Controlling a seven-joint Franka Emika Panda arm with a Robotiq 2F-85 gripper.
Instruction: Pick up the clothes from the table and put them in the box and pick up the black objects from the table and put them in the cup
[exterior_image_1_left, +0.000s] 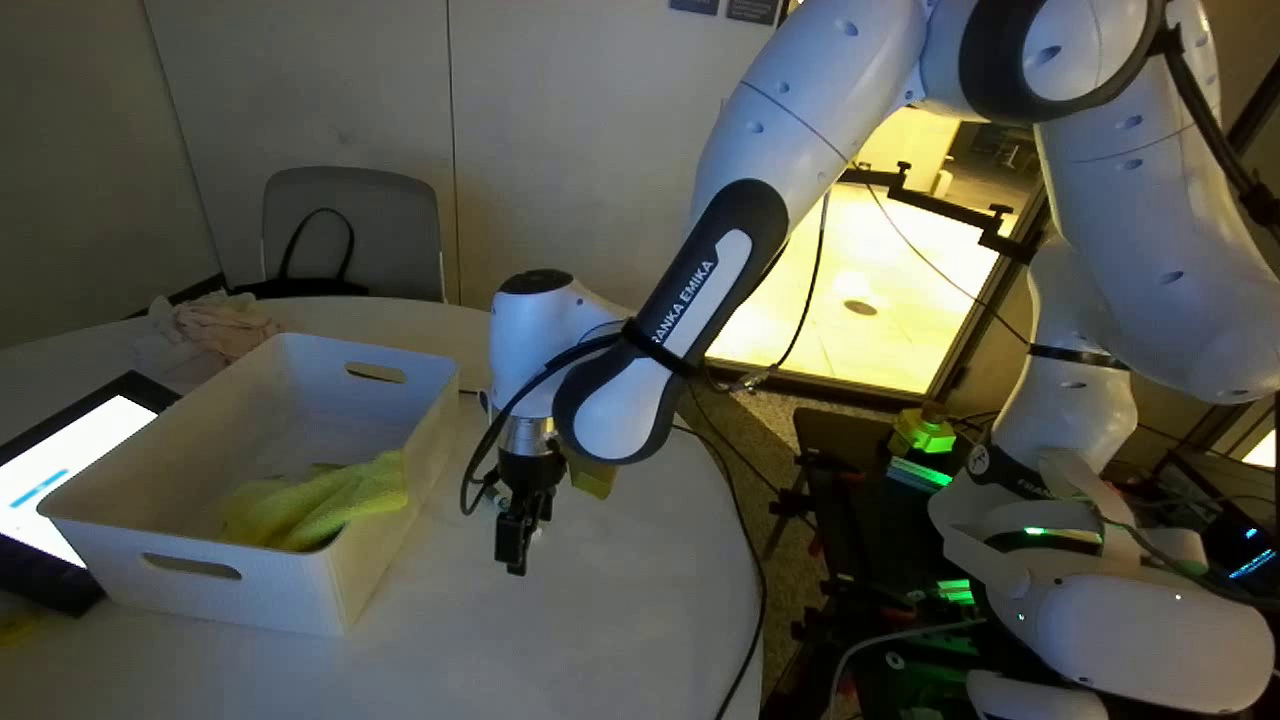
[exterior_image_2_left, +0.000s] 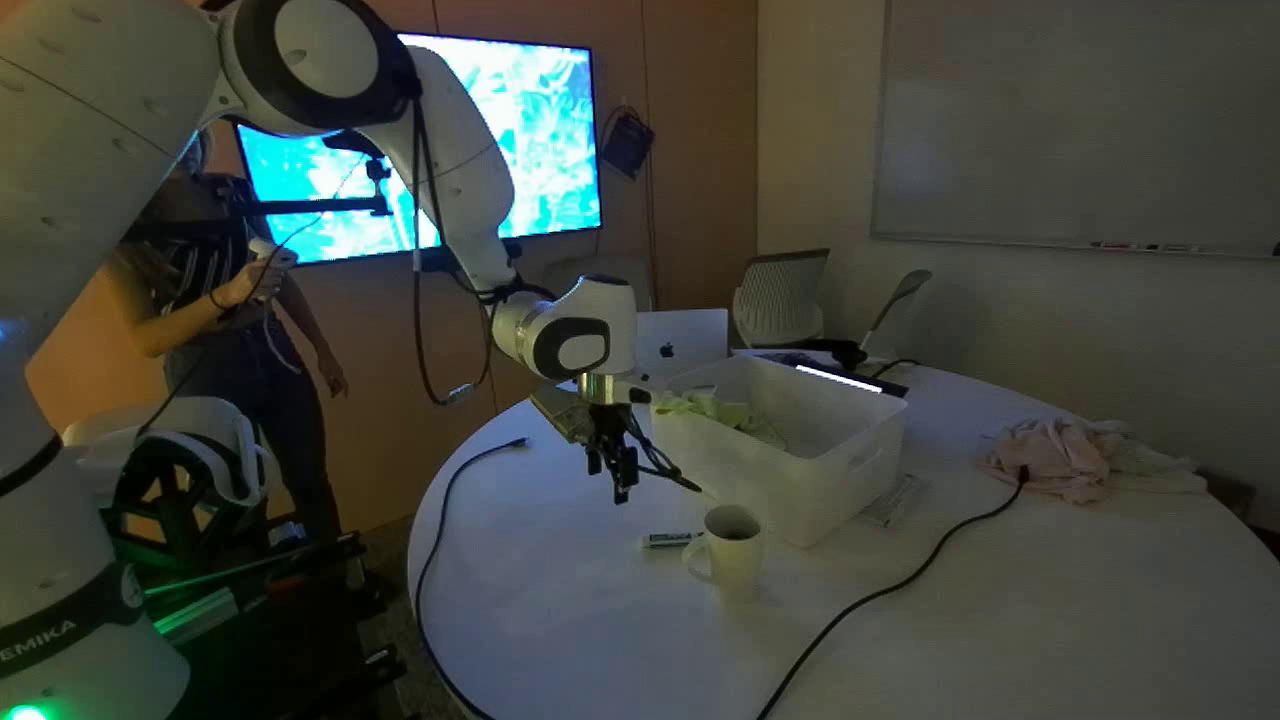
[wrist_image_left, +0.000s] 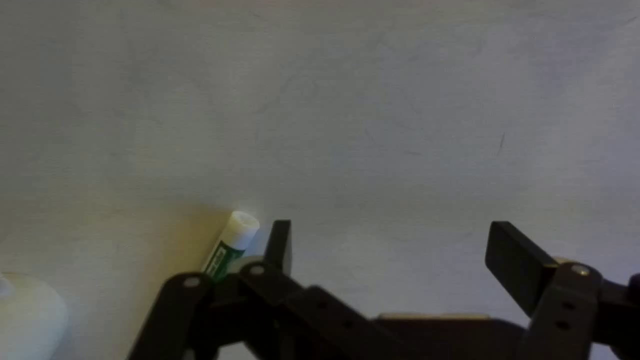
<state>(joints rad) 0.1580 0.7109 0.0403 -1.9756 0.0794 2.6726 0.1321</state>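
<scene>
Yellow-green clothes (exterior_image_1_left: 330, 505) lie crumpled inside the white box (exterior_image_1_left: 260, 595), one fold against its near wall; they also show in the box (exterior_image_2_left: 795, 490) in an exterior view. A white cup (exterior_image_2_left: 735, 560) with a handle stands upright on the round table (exterior_image_2_left: 560, 620) beside the box. My gripper (exterior_image_2_left: 608, 482) hangs above the table, near the box and cup. In the wrist view the gripper (wrist_image_left: 390, 245) is open with nothing between its fingers. A pale rounded shape (wrist_image_left: 30, 317) at lower left looks like the cup. I see black objects: my gripper fingers and the cables on the table.
A white tube with a green label (wrist_image_left: 232, 245) lies by the left finger, partly hidden. A pink and white fabric heap (exterior_image_2_left: 1070, 460) lies beyond the box. A lit tablet (exterior_image_1_left: 90, 450), laptop (exterior_image_2_left: 690, 340) and black cables (exterior_image_2_left: 910, 575) also occupy the table.
</scene>
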